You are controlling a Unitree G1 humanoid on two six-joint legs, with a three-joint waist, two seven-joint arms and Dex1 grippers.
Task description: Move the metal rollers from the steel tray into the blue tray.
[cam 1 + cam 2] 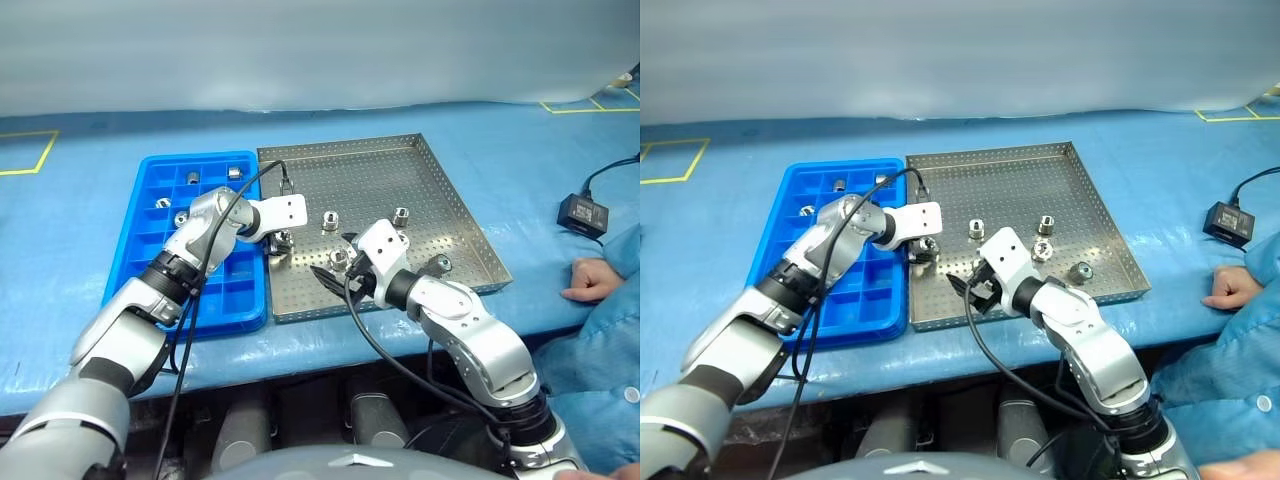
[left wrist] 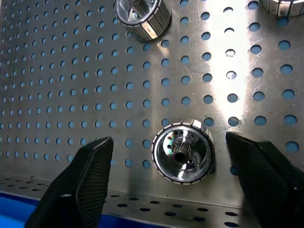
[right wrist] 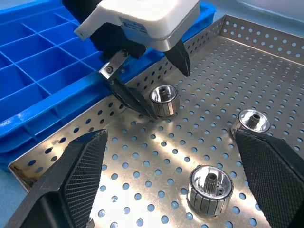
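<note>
Left gripper (image 2: pixel 164 190) open over the steel tray (image 2: pixel 71 85); one roller (image 2: pixel 183 151) stands hole-up between the fingers (image 2: pixel 78 185), touching neither; a second roller (image 2: pixel 143 16) lies well beyond the fingertips; blue edge beside one finger.

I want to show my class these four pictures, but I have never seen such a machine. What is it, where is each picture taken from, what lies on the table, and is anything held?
This is a humanoid robot with two arms, each ending in a two-fingered gripper. Two pictures look down from its head; the close-ups come from cameras on its wrists. On the blue table lie a perforated steel tray with shiny metal rollers on it and a blue tray of small compartments, some already holding rollers. The left gripper stands open astride one roller near the steel tray's edge beside the blue tray, not yet gripping it. The right gripper is open and empty. A person's hand rests at the table's edge.
</note>
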